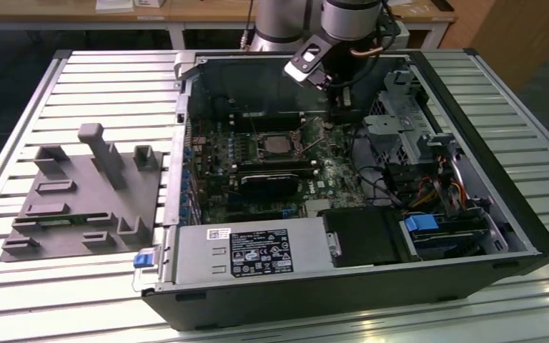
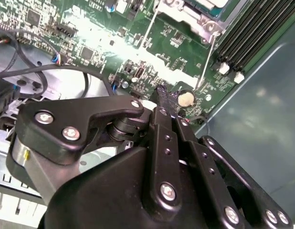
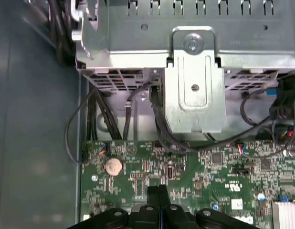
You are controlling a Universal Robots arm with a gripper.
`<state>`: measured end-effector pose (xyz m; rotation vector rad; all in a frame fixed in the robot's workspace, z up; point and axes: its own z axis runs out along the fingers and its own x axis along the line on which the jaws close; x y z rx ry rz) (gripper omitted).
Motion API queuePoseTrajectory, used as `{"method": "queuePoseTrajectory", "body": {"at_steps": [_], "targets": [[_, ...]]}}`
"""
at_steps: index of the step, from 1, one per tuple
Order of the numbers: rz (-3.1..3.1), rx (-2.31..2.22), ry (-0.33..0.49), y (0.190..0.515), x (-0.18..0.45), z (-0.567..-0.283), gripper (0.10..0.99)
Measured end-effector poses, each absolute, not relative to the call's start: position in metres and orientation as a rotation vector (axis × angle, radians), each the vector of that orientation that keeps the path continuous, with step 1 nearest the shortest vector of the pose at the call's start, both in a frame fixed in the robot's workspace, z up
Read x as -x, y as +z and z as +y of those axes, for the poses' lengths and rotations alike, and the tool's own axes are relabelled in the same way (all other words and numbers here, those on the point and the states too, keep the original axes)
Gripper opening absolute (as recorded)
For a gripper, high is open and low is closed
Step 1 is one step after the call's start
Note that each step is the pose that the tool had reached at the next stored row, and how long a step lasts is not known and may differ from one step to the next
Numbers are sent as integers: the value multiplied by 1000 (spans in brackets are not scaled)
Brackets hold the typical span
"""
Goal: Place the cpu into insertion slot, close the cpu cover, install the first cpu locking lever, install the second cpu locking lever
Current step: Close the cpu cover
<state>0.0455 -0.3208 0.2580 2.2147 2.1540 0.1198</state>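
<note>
Claw (image 3: 158, 192) closed, fingertips together, gripping nothing, poised over the motherboard (image 3: 209, 167) with a coin cell (image 3: 113, 166) just beside it. The insertion slot (image 1: 259, 144) lies well apart from the claw, with the cpu (image 1: 277, 144) apparently seated inside. Cover position cannot be told. The thin locking levers (image 2: 208, 57) look unlatched, so lever work is judged outstanding

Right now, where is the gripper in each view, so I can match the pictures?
Exterior view: the gripper hangs inside the computer case, above the motherboard, past the insertion slot toward the exterior view's right.
Second wrist view: gripper shut, tips just beside the coin cell battery.
First wrist view: gripper over the board, near that battery.
Shared landmark: the green motherboard.
</note>
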Motion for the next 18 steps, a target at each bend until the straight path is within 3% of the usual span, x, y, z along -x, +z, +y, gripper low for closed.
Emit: {"method": "queuePoseTrajectory", "body": {"at_steps": [18], "targets": [[2156, -2217, 114, 239, -48, -321, 106]]}}
